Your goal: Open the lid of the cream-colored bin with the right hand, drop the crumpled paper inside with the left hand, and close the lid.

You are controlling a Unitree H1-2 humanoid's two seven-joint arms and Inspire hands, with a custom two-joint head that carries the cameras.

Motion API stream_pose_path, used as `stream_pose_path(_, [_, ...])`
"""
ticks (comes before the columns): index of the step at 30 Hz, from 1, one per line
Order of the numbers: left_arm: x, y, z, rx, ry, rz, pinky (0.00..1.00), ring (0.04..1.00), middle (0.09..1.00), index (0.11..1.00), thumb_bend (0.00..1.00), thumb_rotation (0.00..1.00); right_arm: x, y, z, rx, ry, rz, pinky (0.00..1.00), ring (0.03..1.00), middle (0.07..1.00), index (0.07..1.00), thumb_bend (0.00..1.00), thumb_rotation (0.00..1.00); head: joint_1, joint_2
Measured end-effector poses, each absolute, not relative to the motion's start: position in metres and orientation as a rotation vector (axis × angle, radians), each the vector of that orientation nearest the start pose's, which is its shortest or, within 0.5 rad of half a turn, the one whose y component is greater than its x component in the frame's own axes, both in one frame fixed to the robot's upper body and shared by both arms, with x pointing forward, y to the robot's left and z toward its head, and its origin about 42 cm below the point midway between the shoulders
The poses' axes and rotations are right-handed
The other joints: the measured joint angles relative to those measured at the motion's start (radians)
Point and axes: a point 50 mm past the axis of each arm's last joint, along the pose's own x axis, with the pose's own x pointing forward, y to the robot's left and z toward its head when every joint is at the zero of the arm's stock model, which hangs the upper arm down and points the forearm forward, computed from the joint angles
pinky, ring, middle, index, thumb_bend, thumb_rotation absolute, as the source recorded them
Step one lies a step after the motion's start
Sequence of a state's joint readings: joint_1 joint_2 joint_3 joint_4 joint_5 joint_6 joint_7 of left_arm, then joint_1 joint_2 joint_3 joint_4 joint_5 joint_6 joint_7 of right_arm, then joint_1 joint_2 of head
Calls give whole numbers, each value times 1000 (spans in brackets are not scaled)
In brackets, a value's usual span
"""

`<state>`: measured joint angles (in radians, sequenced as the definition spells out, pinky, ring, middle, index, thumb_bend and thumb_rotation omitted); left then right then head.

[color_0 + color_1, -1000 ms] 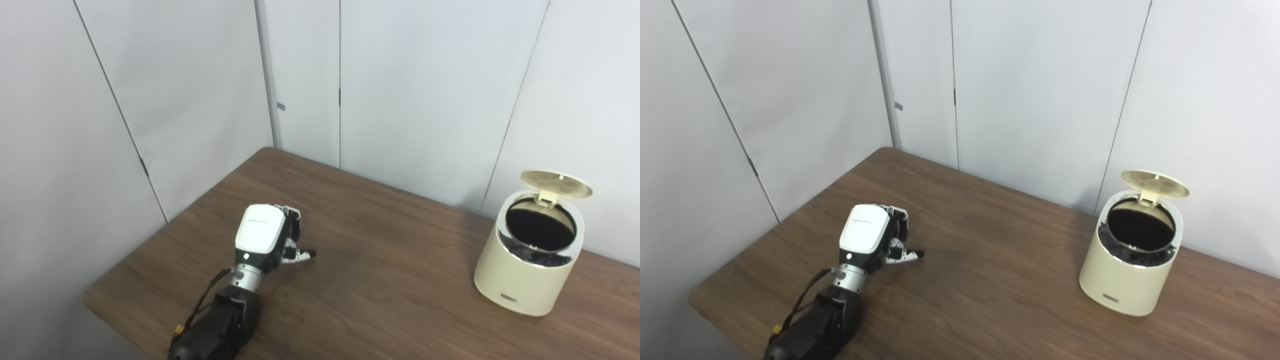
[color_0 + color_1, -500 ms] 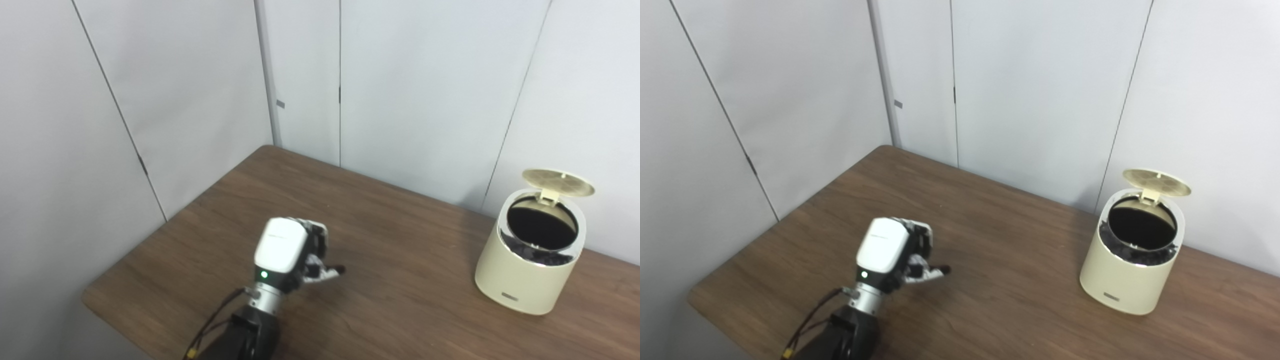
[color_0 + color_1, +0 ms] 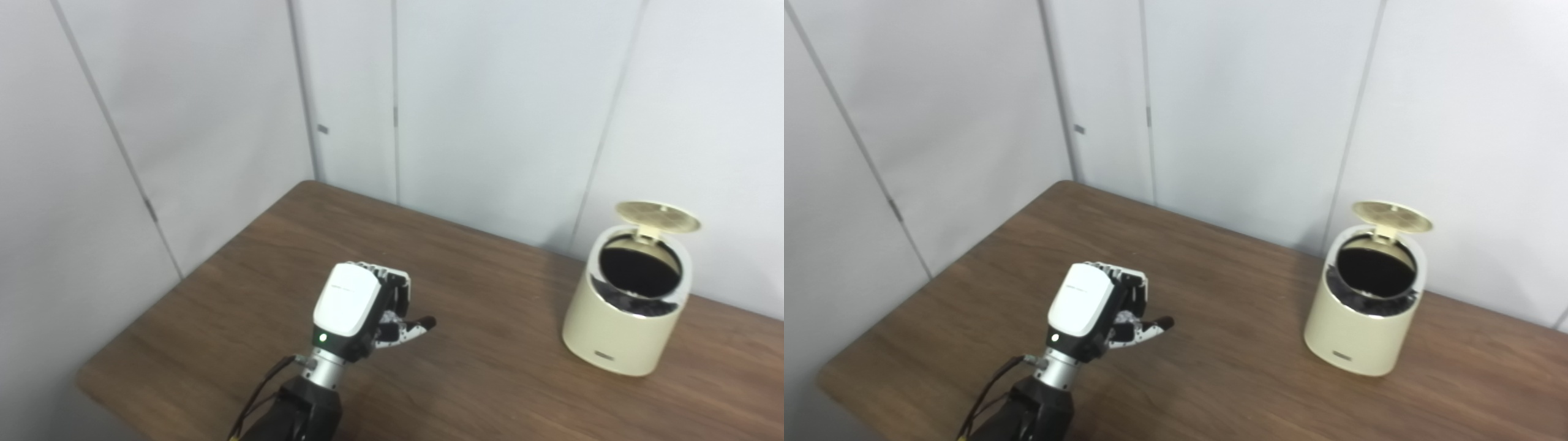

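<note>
The cream-colored bin [image 3: 618, 334] stands at the right of the brown table [image 3: 490, 380], close to the wall. Its round lid [image 3: 657, 216] is tipped up at the back, and the dark inside [image 3: 639, 271] is open to view. My left hand [image 3: 361, 306] hovers over the table's left part, well left of the bin, its white back toward me. Its fingers are curled in and its thumb points right. The crumpled paper is hidden inside the curled fingers, and none lies on the table. My right hand is out of view.
Grey wall panels [image 3: 490, 122] close off the table at the back and left. The table's left corner edge [image 3: 86, 383] is near my left arm. Bare wood lies between my hand and the bin.
My left hand has risen off the table and moved right, toward the bin, fingers still curled. The camera has swung, shifting the whole picture left. The lid stays up.
</note>
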<state>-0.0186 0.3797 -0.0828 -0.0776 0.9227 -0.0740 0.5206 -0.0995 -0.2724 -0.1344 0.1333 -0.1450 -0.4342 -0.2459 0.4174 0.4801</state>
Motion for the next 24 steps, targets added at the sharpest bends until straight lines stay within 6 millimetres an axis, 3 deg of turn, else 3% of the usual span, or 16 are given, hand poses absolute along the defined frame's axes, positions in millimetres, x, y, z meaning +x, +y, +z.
stream_pose_path(5, [284,308,167,1174,-570,315,59,91,142,170,500,38,305,-328,142,-369,-466,-285,567,714,733,691,634,827,-74,-9])
stream_pose_path(9, [292,310,178,1169,-631,290,53,86,137,162,488,48,305,-311,142,-342,-481,-270,613,742,750,711,493,876,-133,-14])
stream_pose_path(11, [300,309,188,1168,-673,283,45,80,132,159,467,57,305,-300,143,-343,-495,-264,587,720,738,701,438,879,-170,-18])
stream_pose_path(14, [312,306,201,1149,-704,255,43,76,125,153,460,34,305,-289,144,-368,-514,-269,571,710,736,694,350,851,-198,-23])
stream_pose_path(19, [327,292,225,1134,-758,209,44,77,128,156,496,0,304,-283,146,-387,-536,-295,605,726,734,691,210,717,-247,-32])
stream_pose_path(24, [347,274,249,1115,-815,190,38,72,125,150,508,0,301,-265,146,-342,-548,-299,622,737,738,696,196,654,-265,-40])
